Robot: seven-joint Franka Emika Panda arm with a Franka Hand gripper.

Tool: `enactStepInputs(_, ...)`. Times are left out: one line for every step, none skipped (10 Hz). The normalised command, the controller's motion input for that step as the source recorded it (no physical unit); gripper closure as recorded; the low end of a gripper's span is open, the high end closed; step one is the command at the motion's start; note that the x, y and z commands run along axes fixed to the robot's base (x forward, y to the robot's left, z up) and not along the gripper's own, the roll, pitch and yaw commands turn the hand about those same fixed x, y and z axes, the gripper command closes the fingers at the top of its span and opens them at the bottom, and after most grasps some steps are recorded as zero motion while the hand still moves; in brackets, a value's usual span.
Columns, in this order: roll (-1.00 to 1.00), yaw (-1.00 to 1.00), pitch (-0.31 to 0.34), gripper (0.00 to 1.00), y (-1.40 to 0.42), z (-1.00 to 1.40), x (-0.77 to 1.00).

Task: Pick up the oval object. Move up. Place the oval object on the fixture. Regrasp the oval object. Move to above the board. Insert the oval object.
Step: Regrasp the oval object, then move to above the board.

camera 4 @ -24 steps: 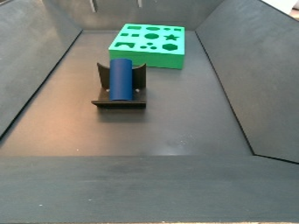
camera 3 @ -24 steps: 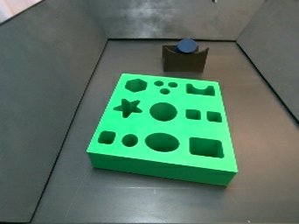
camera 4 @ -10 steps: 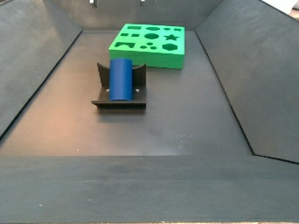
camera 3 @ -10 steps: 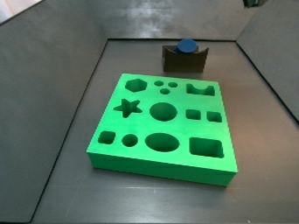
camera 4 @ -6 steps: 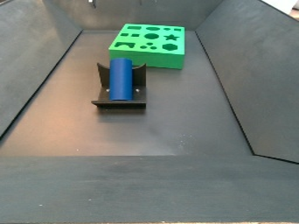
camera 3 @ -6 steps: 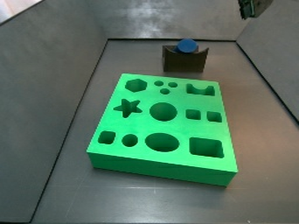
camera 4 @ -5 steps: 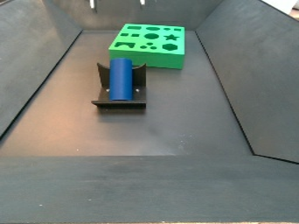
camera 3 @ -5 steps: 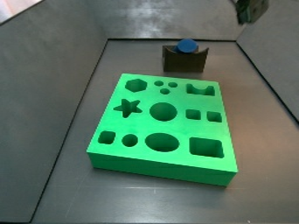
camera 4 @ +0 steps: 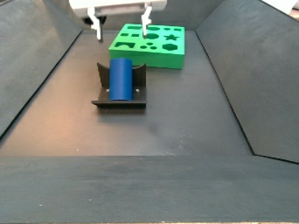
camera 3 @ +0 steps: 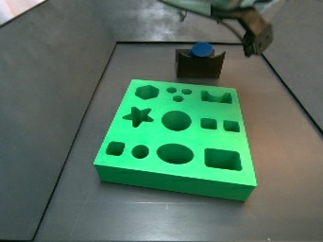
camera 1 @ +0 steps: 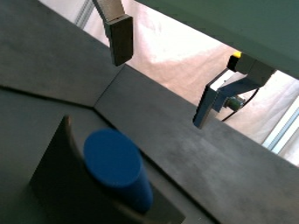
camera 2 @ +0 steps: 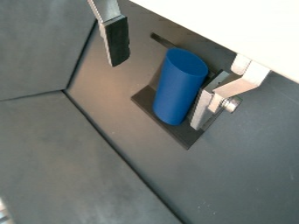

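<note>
1. Right, the oval object (camera 4: 121, 78) lies in the fixture (camera 4: 118, 98), well apart from the board (camera 4: 152, 45).
2. I see the gripper (camera 4: 118, 24) above the fixture, jaws wide, empty.
3. Risk on regrasp: a finger (camera 2: 115, 37) clips the fixture wall, or an off-centre close tilts the peg, so it jams at the oval hole.

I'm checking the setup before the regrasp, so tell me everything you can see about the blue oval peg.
The oval object is a smooth, dark-blue, plastic-looking peg, longer than wide, with a flat rounded end. It lies in the notch of the fixture, one end facing the board. Nothing grips it: the gripper hovers above with its fingers spread apart, touching nothing.
</note>
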Motion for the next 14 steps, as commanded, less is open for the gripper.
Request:
enactStepInputs(0.13,0.14,-0.005,0.00,0.02,-1.00,0.12)
enactStepInputs(0.13,0.12,-0.021,0.00,0.01,-1.00,0.13)
enactStepInputs(0.13,0.10,-0.030,0.00,0.01,-1.00,0.14)
enactStepInputs(0.12,0.08,-0.032,0.00,0.00,-1.00,0.14)
enactStepInputs(0.12,0.07,-0.033,0.00,-0.01,-0.82,0.13)
enactStepInputs(0.11,0.05,-0.032,0.00,-0.02,-0.68,0.11)
enactStepInputs(0.11,0.05,-0.031,0.00,-0.02,-0.59,0.10)
enactStepInputs(0.10,0.03,-0.019,0.00,-0.02,-0.36,0.09)
enactStepInputs(0.09,0.03,-0.017,0.00,-0.02,-0.27,0.09)
enactStepInputs(0.09,0.03,-0.001,0.00,-0.05,-0.17,0.04)
enactStepInputs(0.00,0.00,0.000,1.00,0.00,0.00,0.00)
enactStepInputs(-0.03,0.10,0.049,1.00,0.16,1.00,-0.05)
enactStepInputs(-0.04,0.10,0.045,1.00,0.16,1.00,-0.05)
enactStepInputs(-0.06,0.08,0.021,1.00,0.15,1.00,-0.05)
